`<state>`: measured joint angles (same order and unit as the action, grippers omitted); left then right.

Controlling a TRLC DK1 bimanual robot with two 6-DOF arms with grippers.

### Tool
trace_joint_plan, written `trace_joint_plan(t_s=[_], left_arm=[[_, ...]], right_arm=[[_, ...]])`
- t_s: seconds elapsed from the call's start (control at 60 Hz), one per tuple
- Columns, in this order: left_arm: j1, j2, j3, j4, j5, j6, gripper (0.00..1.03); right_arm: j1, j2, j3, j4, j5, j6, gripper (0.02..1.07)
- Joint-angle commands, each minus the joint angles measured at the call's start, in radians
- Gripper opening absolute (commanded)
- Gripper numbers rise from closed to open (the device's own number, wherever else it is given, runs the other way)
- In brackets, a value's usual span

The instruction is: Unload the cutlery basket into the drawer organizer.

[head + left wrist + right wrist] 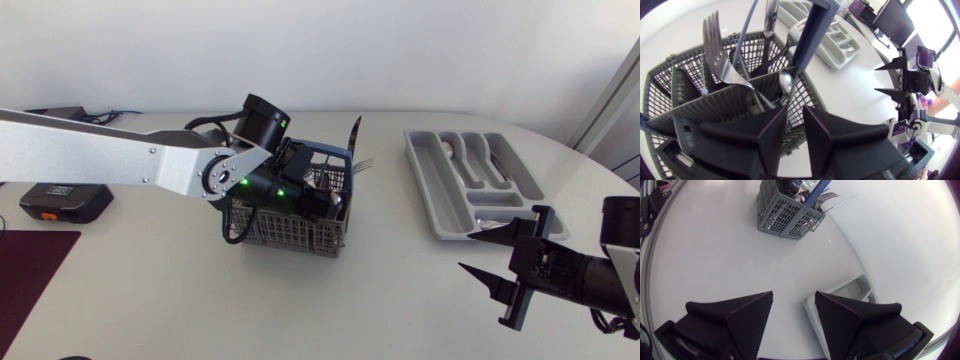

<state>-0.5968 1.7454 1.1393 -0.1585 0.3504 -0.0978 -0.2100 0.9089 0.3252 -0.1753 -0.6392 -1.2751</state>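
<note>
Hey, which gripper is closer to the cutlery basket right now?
Left. The left gripper is right over the cutlery basket, at its top among the cutlery handles. The right gripper hangs well apart from it, by the drawer organizer's near end.

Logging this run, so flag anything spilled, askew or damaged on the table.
Nothing stands out. The cutlery basket stands upright, its fork and spoon inside, the left hand open over it. The drawer organizer lies flat with a few pieces in its compartments. The right hand is open near it.
</note>
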Motion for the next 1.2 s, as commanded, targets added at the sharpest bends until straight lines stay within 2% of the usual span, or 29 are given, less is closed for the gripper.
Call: trace_joint_plan(t_s=[0.0,0.167,0.717,1.117,1.183], left_arm=[[-0.003,-0.018,-0.007,0.01,-0.019,-0.016,0.37],[-0.006,-0.024,-0.007,0.036,-0.048,-0.017,0.42],[-0.026,0.042,0.0,0.128,-0.082,-0.016,0.43],[-0.035,0.062,0.008,0.135,-0.103,-0.016,0.42],[-0.035,0.069,0.011,0.14,-0.103,-0.017,0.36]], right_arm=[[0.011,-0.002,-0.026,0.003,0.004,0.005,0.65],[0.012,0.005,-0.032,0.013,0.004,0.003,0.65],[0.012,0.059,-0.041,0.063,0.004,-0.004,0.65],[0.012,0.097,-0.043,0.097,0.003,-0.004,0.65],[0.012,0.099,-0.043,0.097,0.003,-0.004,0.65]])
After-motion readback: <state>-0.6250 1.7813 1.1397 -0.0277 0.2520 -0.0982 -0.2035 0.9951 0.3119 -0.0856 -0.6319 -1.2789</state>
